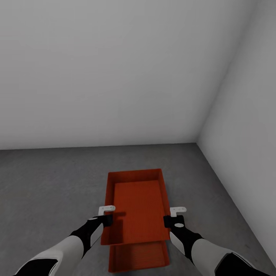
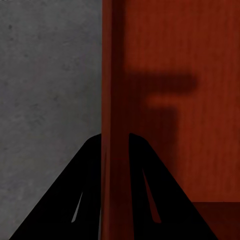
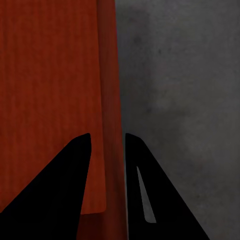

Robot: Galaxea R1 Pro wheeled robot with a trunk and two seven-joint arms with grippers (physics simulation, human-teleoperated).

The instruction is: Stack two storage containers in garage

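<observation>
Garage floor [image 1: 50, 180], white walls [image 1: 115, 69], one container in the air above the other (gripper-held both sides)

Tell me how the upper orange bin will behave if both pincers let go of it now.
The upper bin looks stiff: its walls stay straight with the left pincer and right pincer each pinching one long side. Empty and shallow, it is probably light. It is offset from the lower bin, so it may settle unevenly or slide rather than nest squarely.
</observation>
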